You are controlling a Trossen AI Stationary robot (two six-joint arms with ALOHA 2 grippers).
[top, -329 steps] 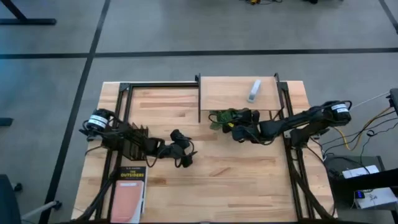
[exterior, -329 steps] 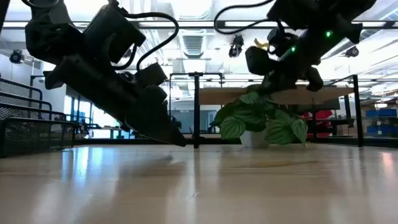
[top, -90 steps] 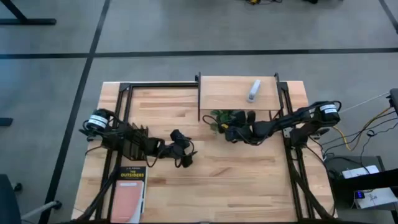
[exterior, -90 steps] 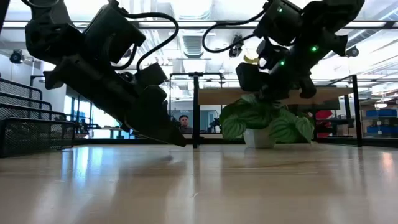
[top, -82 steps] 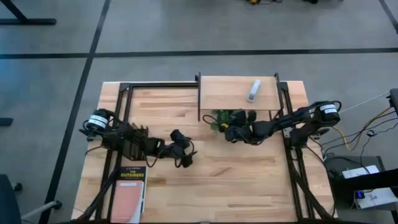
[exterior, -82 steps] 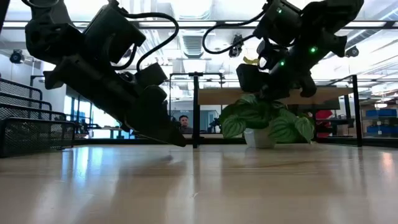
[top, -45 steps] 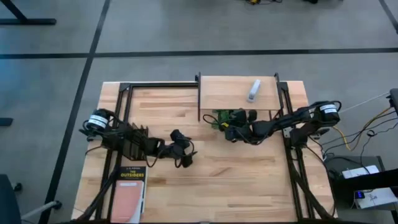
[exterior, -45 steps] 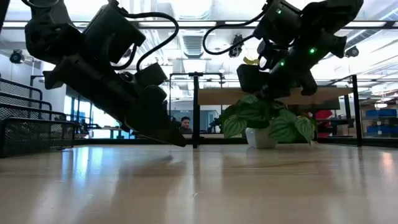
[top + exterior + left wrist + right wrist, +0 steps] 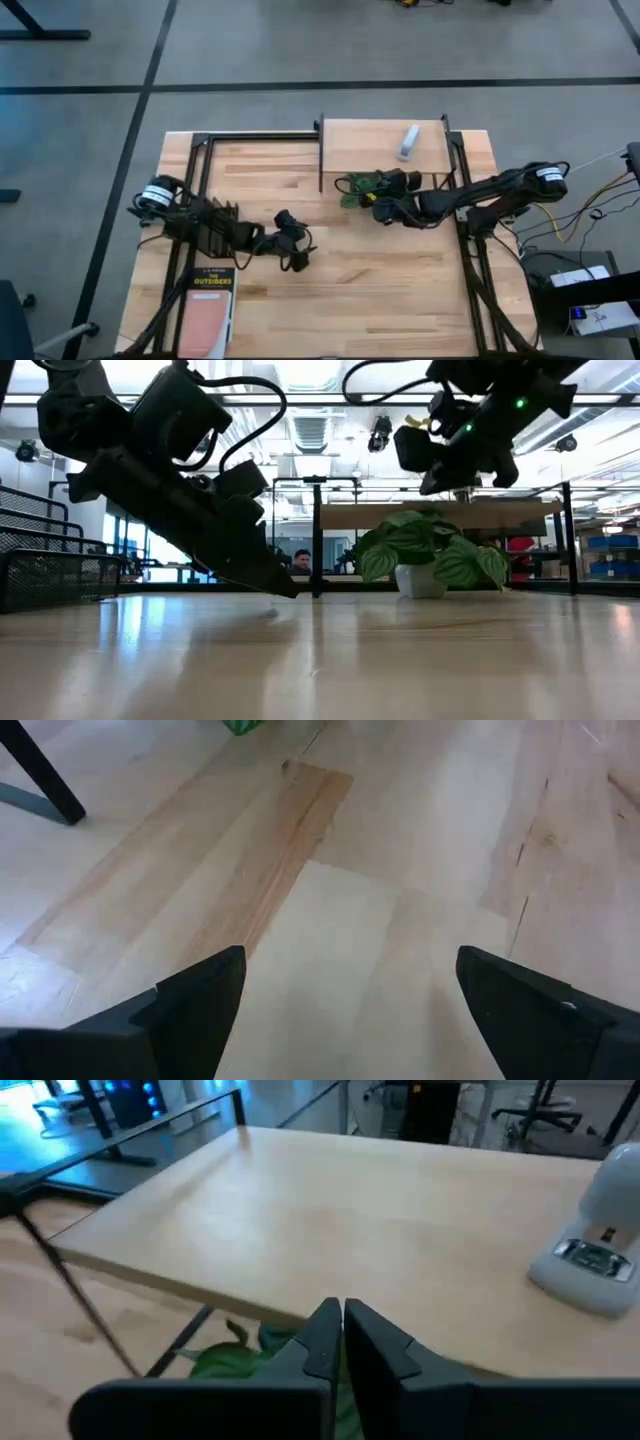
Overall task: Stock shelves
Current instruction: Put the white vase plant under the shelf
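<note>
Both pincers idle: right pincer [image 9: 342, 1325] closed, raised above the plant [image 9: 430, 560]; left pincer [image 9: 345, 990] open.

Since a moment ago the right gripper [image 9: 340, 1325] rises off the potted plant [image 9: 428, 560], its fingers now pressed together above the leaves at the near edge of the shelf [image 9: 365, 148], while the plant now sits slightly farther right on the table.

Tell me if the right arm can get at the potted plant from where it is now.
Probably yes. The right claw hangs shut just above the potted plant, with nothing between them. The shelf board overhangs the plant's far side, so a descent should stay at the front edge.
</note>
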